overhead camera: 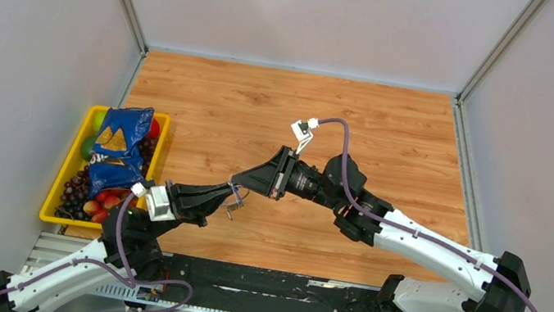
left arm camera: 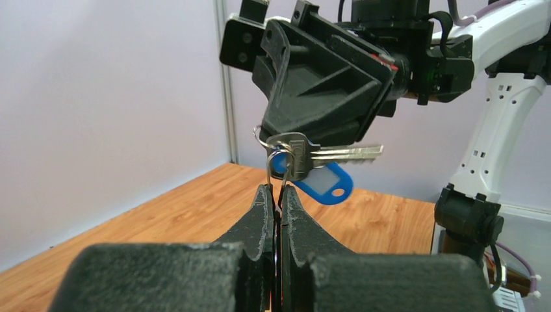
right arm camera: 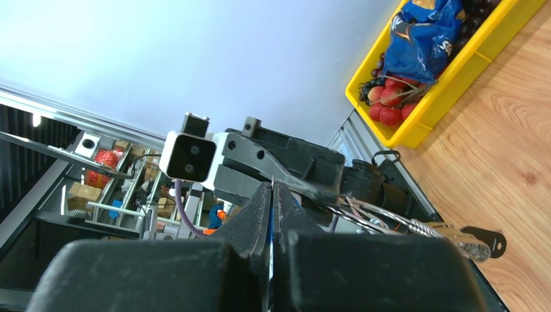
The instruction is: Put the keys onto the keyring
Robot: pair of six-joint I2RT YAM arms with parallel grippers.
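The left gripper (left arm camera: 276, 195) has its 2 fingers pressed together on the keyring (left arm camera: 269, 170). In the left wrist view the thin silver wire comes down from 12 o'clock and disappears between the fingertips, so the ring is pinched at its lower part.

Above the fingers, the keys (left arm camera: 338, 153) hang on the ring. 1 plain silver key lies level, with its blade pointing to 3 o'clock. A blue plastic tag (left arm camera: 325, 184) sits just below it, tilted toward 4 o'clock.

The right gripper (left arm camera: 276, 133) comes in from 12 o'clock in that view, and its black tips meet the top of the ring and the head of the silver key. Its jaws are together. In the right wrist view the 2 fingers (right arm camera: 258, 207) show no gap except for a thin pale line. Whether that line is the ring wire or a key cannot be told.

From above, the left gripper (overhead camera: 228, 193) reaches in from 8 o'clock and the right gripper (overhead camera: 243, 185) from 3 o'clock. The 2 tips are touching or just beside each other, toward 8 o'clock of the middle of the wooden table (overhead camera: 393, 132). The keys (overhead camera: 233, 207) dangle just below the meeting point, above the tabletop.

A yellow bin (overhead camera: 65, 174) of fruit sits at the 9 o'clock edge, with a blue snack bag (overhead camera: 119, 145) on top, close beside the left gripper.
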